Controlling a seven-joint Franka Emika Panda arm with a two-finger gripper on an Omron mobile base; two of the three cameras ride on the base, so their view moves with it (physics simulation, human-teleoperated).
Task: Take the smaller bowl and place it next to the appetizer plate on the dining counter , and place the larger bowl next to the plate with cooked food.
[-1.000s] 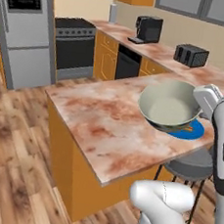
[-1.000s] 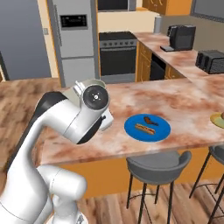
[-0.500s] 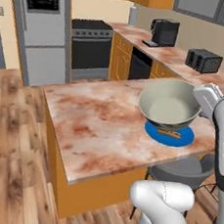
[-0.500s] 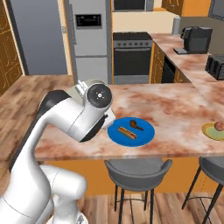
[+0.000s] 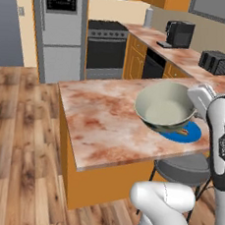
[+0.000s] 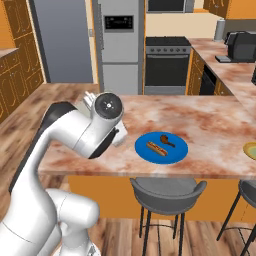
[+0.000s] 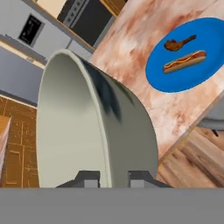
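Gripper was clamped on the rim of the larger bowl, holding it above the dining counter, to the left of the plate with cooked food. No legible writing.

Long marbled reddish-brown and cream stone bench carries a flat bright blue plate near its front edge, holding a sausage in a bun and a brown drumstick. Grey stool sits just below. White arm left of the plate.

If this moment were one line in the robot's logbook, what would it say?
pincer: shut on larger bowl | bowl: held above dining counter | plate with cooked food: on counter
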